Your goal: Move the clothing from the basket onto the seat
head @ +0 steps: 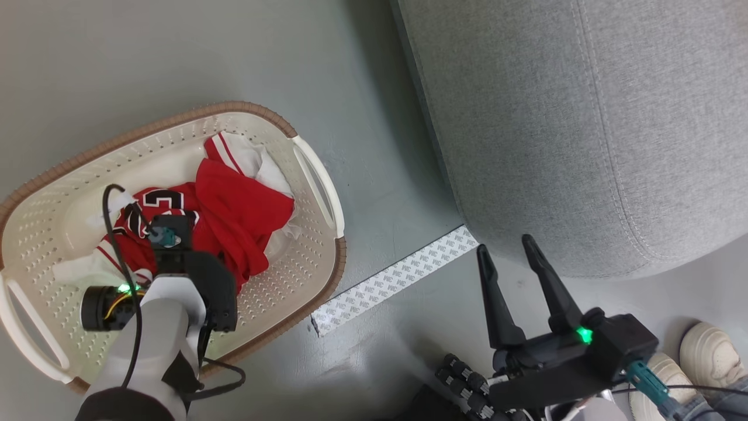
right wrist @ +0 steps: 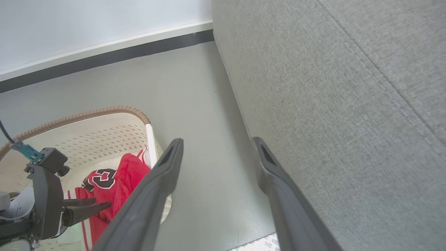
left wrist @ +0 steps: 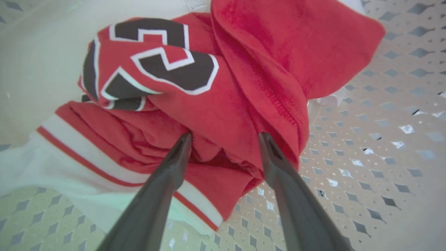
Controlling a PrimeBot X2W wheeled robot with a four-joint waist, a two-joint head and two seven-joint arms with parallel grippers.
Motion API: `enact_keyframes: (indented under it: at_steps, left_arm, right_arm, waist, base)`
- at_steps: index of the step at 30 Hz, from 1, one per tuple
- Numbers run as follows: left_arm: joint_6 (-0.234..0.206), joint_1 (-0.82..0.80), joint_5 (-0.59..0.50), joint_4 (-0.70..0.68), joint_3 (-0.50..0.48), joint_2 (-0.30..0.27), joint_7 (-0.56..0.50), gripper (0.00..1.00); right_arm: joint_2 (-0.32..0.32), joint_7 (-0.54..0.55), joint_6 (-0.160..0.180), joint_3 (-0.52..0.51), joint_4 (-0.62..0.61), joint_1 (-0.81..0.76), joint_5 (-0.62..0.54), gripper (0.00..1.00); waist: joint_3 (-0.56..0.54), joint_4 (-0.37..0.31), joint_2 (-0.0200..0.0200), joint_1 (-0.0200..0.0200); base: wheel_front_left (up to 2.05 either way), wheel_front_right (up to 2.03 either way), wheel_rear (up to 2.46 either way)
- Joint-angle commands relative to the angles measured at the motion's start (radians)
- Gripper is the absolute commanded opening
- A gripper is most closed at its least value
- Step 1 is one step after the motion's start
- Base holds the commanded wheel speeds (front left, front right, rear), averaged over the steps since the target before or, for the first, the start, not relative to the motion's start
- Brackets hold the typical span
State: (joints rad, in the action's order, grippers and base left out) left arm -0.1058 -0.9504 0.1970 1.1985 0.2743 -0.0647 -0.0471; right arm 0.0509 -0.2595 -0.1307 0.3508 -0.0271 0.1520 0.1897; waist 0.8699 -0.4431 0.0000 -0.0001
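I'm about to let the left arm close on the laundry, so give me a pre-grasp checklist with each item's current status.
1. Left gripper open: ok, fingers spread wide.
2. Tips at the clothing: ok, both meet the red folds.
3. Fabric between the fingers: ok, a red fold sits there.
4. One garment or both caught: cannot tell.
5. Right gripper out of the way: ok, open, empty, beside the seat.
6. Clothing inside the basket: ok.
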Motion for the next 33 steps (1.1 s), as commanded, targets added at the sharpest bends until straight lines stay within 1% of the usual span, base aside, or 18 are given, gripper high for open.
enact_keyframes:
  at_steps: [1, 5, 10, 14, 15, 16, 18, 19, 20, 21, 22, 27, 33]
  left_arm:
    - [0.002, -0.015, 0.004, 0.014, 0.004, -0.001, -0.005, 1.00]
    - [-0.009, -0.031, 0.017, 0.029, 0.007, 0.005, 0.002, 1.00]
    - [-0.036, -0.050, 0.040, 0.051, 0.002, 0.008, 0.005, 1.00]
    - [-0.037, -0.051, 0.050, 0.062, 0.002, 0.010, 0.000, 1.00]
    - [-0.040, -0.051, 0.054, 0.064, 0.003, 0.010, 0.000, 0.97]
    - [-0.044, -0.050, 0.058, 0.066, 0.002, 0.010, 0.001, 0.84]
    - [-0.048, -0.053, 0.060, 0.070, 0.005, 0.011, 0.005, 0.74]
    - [-0.054, -0.056, 0.059, 0.071, 0.009, 0.011, 0.009, 0.66]
    - [-0.057, -0.059, 0.057, 0.072, 0.012, 0.011, 0.016, 0.48]
    - [-0.061, -0.062, 0.053, 0.073, 0.016, 0.011, 0.024, 0.36]
    - [-0.063, -0.064, 0.053, 0.072, 0.017, 0.011, 0.035, 0.00]
    - [-0.055, -0.068, 0.057, 0.077, 0.025, 0.008, 0.050, 0.00]
    - [-0.031, -0.070, 0.070, 0.080, 0.025, -0.005, 0.072, 0.00]
  right_arm:
    - [-0.004, -0.003, 0.000, -0.007, -0.011, -0.015, -0.004, 1.00]
    - [-0.004, -0.003, 0.000, -0.007, -0.024, -0.039, 0.002, 1.00]
    - [-0.004, -0.003, 0.000, -0.005, -0.042, -0.065, 0.012, 1.00]
    - [-0.004, -0.003, 0.000, -0.013, -0.050, -0.089, 0.009, 1.00]
    - [-0.004, -0.003, 0.000, -0.016, -0.053, -0.095, 0.006, 1.00]
    - [-0.004, -0.003, 0.000, -0.020, -0.058, -0.101, 0.001, 1.00]
    - [-0.004, -0.003, 0.000, -0.026, -0.066, -0.114, -0.003, 1.00]
    - [-0.004, -0.003, 0.000, -0.028, -0.069, -0.122, -0.005, 1.00]
    - [-0.004, -0.003, 0.000, -0.028, -0.070, -0.126, -0.005, 1.00]
    - [-0.004, -0.003, 0.000, -0.027, -0.072, -0.128, -0.004, 1.00]
    - [-0.004, -0.003, 0.000, -0.027, -0.075, -0.130, -0.004, 1.00]
    - [-0.004, -0.003, 0.000, -0.016, -0.068, -0.121, 0.006, 1.00]
    - [-0.004, -0.003, 0.000, 0.022, -0.042, -0.054, 0.019, 1.00]
  waist:
    - [0.009, 0.001, 0.0000, 0.0001]
    - [0.022, 0.003, 0.0000, 0.0001]
    - [0.031, 0.002, 0.0000, 0.0001]
    - [0.033, 0.003, 0.0000, 0.0001]
    - [0.033, 0.004, 0.0000, 0.0001]
    - [0.034, 0.004, 0.0000, 0.0001]
    - [0.037, 0.006, 0.0000, 0.0001]
    - [0.040, 0.008, 0.0000, 0.0001]
    - [0.042, 0.009, 0.0000, 0.0001]
    - [0.045, 0.010, 0.0000, 0.0001]
    - [0.047, 0.010, 0.0000, 0.0001]
    - [0.048, 0.009, 0.0000, 0.0001]
    - [0.021, -0.008, 0.0000, 0.0001]
  base:
    - [0.00, 0.00, 0.00]
    - [0.00, 0.00, 0.00]
    - [0.00, 0.00, 0.00]
    - [0.00, 0.00, 0.00]
    - [0.00, 0.00, 0.00]
    - [0.00, 0.00, 0.00]
    - [0.00, 0.00, 0.00]
    - [0.00, 0.00, 0.00]
    - [0.00, 0.00, 0.00]
    - [0.00, 0.00, 0.00]
    - [0.00, 0.00, 0.00]
    - [0.00, 0.00, 0.00]
    - [0.00, 0.00, 0.00]
